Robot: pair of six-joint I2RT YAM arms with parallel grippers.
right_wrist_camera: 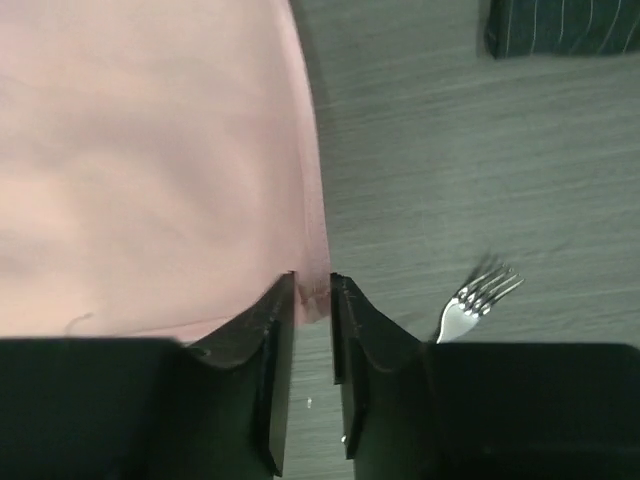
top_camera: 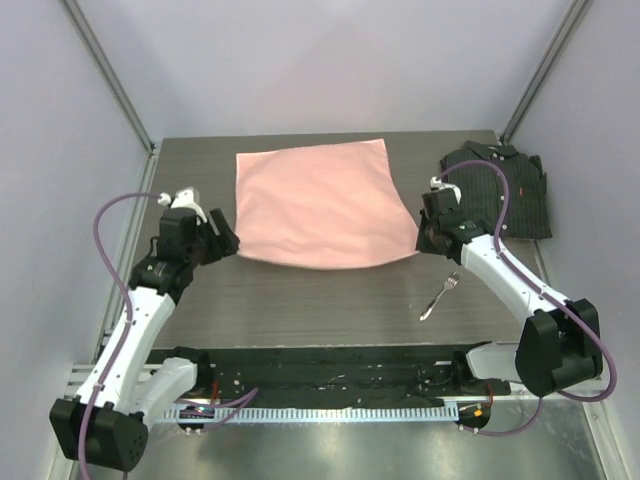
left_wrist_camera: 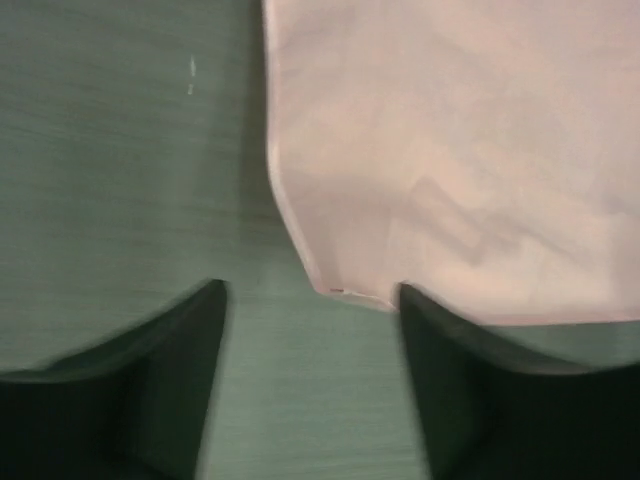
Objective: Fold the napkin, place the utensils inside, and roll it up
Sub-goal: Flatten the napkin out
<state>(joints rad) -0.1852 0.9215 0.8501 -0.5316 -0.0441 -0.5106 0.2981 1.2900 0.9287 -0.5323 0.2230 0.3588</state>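
Observation:
The salmon-pink napkin (top_camera: pixel 320 205) is at the middle back of the table, its near edge sagging in the air. Beside its near left corner my left gripper (top_camera: pixel 225 240) is open; in the left wrist view that corner of the napkin (left_wrist_camera: pixel 450 150) is in the air just ahead of the gap between the fingers of the left gripper (left_wrist_camera: pixel 310 290). At the near right corner my right gripper (top_camera: pixel 428 238) has its jaws a narrow gap apart. In the right wrist view the tip of the napkin (right_wrist_camera: pixel 150 150) sits loosely in the gap of the right gripper (right_wrist_camera: pixel 313 282). The silver fork (top_camera: pixel 440 295) (right_wrist_camera: pixel 478 300) lies on the table right of the napkin.
A dark pinstriped folded shirt (top_camera: pixel 505 190) (right_wrist_camera: pixel 560 25) lies at the back right, just behind the right gripper. Pale walls close the table in on the left, back and right. A black strip with cables runs along the near edge.

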